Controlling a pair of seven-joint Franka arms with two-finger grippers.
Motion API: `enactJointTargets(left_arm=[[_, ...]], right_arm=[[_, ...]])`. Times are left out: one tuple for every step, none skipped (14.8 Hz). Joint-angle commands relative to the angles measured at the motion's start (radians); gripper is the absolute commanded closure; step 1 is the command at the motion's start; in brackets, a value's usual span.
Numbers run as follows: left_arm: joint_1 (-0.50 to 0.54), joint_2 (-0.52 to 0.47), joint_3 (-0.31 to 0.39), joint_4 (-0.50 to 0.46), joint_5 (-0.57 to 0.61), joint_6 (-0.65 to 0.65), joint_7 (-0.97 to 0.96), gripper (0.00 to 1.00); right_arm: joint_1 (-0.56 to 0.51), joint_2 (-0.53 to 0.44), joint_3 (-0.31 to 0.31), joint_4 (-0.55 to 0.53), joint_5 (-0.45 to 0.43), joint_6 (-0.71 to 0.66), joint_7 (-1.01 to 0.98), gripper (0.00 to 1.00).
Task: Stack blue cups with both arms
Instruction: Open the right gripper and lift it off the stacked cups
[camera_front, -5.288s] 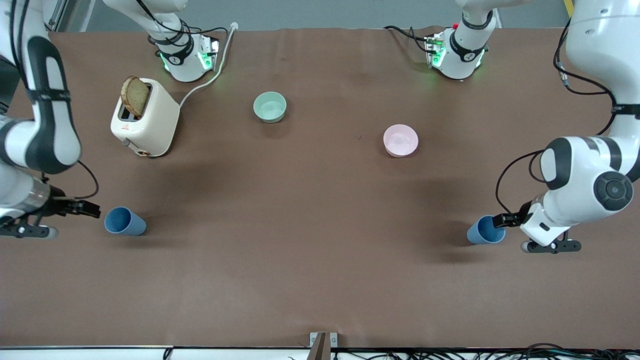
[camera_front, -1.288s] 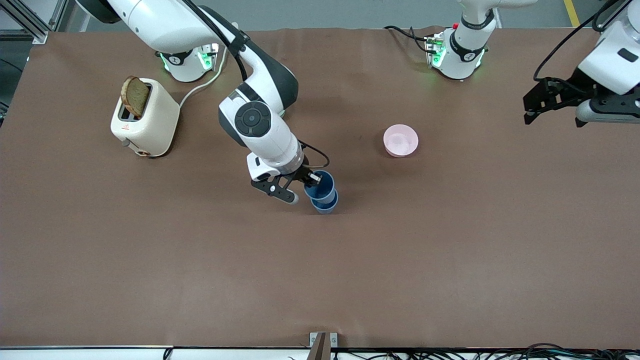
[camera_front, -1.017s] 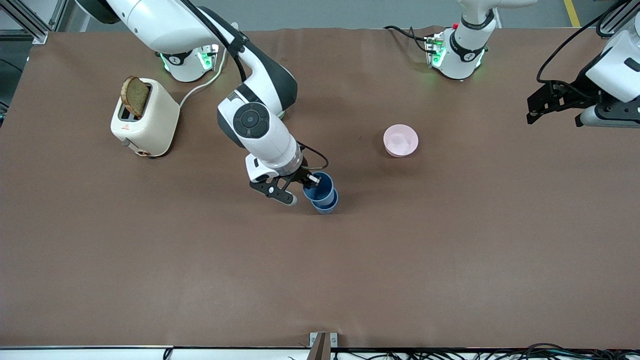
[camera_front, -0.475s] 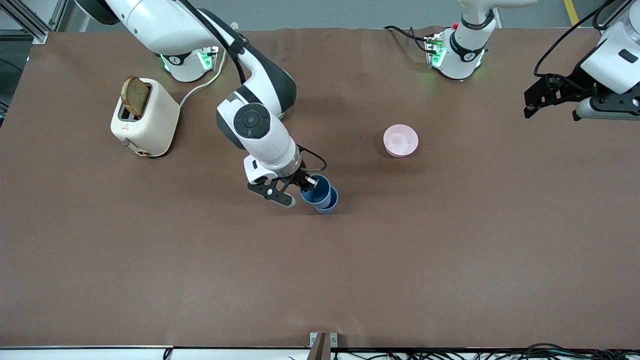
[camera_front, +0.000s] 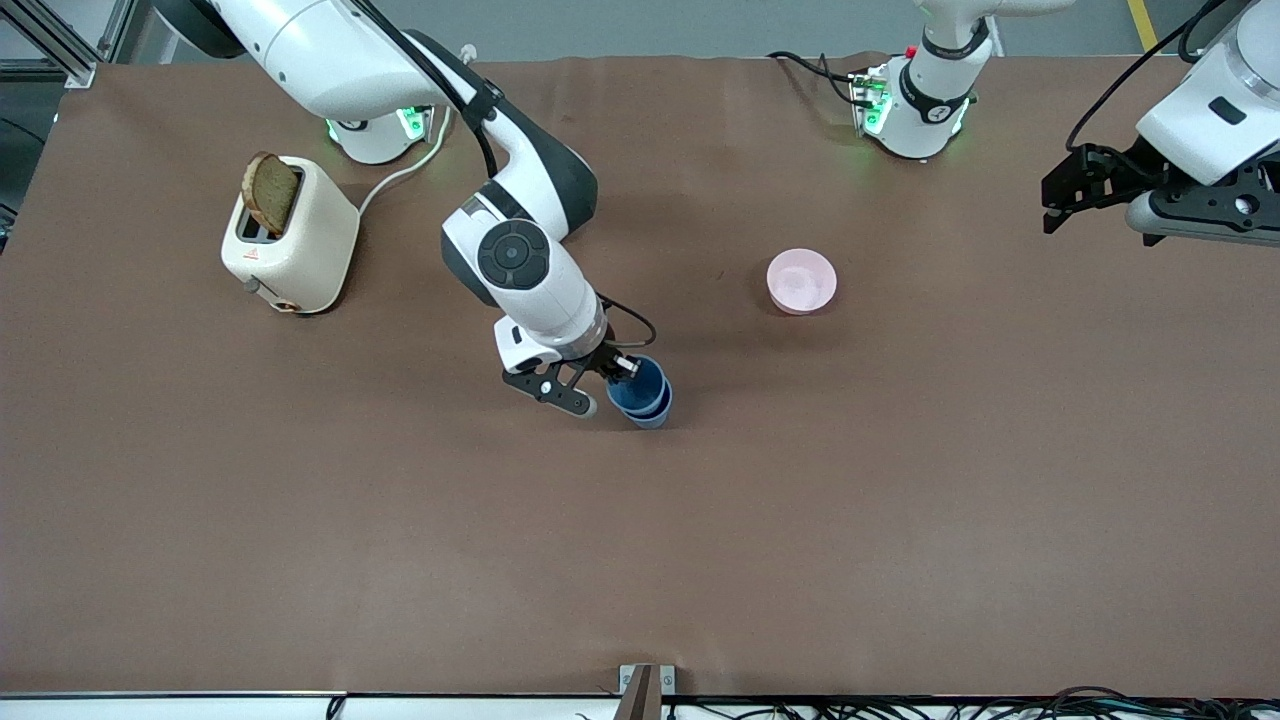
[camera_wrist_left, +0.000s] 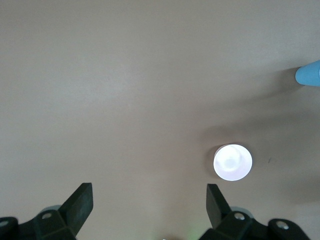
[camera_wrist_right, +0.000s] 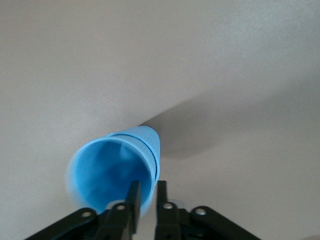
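Blue cups (camera_front: 642, 394): nested at counter (camera_front: 640, 560) centre, right claw (camera_front: 612, 371) pinching upper rim to seat it; left claw (camera_wrist_left: 147, 200) spread, waiting at three o'clock.

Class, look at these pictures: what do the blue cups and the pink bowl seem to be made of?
Blue cups: probably matte plastic; even blue colour, thin walls, no glare, one nested inside the other, top one pinched by the right gripper. Pink bowl: likely plastic too; uniform pale pink with a soft sheen.

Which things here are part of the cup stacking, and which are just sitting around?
Job: upper blue cup, pinched at the rim by the right claw, nested in the lower blue cup; left claw, open, waiting over the table's left-arm end.

Lying about: pink bowl, toaster holding toast.
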Motion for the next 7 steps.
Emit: enactJointTargets(left_arm=[[0.013, -0.023, -0.008, -0.017, 0.012, 0.004, 0.023, 0.00], [0.013, -0.023, -0.008, -0.017, 0.012, 0.004, 0.023, 0.00], [0.013, -0.023, -0.008, -0.017, 0.009, 0.002, 0.023, 0.00], [0.011, -0.023, -0.008, -0.017, 0.008, 0.004, 0.022, 0.00], [0.011, -0.023, -0.008, -0.017, 0.008, 0.004, 0.020, 0.00], [0.011, -0.023, -0.008, -0.016, 0.006, 0.004, 0.022, 0.00], [0.011, -0.023, -0.008, -0.017, 0.006, 0.004, 0.013, 0.00]], right_arm=[[-0.007, -0.001, 0.010, 0.015, -0.028, -0.004, 0.007, 0.00], [-0.010, -0.007, 0.010, 0.027, -0.028, -0.009, 0.007, 0.00], [-0.010, -0.016, 0.009, 0.041, -0.034, -0.012, 0.007, 0.00], [-0.023, -0.051, 0.007, 0.038, -0.060, -0.018, 0.007, 0.00], [-0.056, -0.100, 0.007, 0.026, -0.077, -0.041, 0.004, 0.00], [-0.087, -0.139, 0.007, 0.026, -0.089, -0.102, -0.002, 0.00], [-0.130, -0.179, 0.007, 0.026, -0.115, -0.166, -0.031, 0.00]])
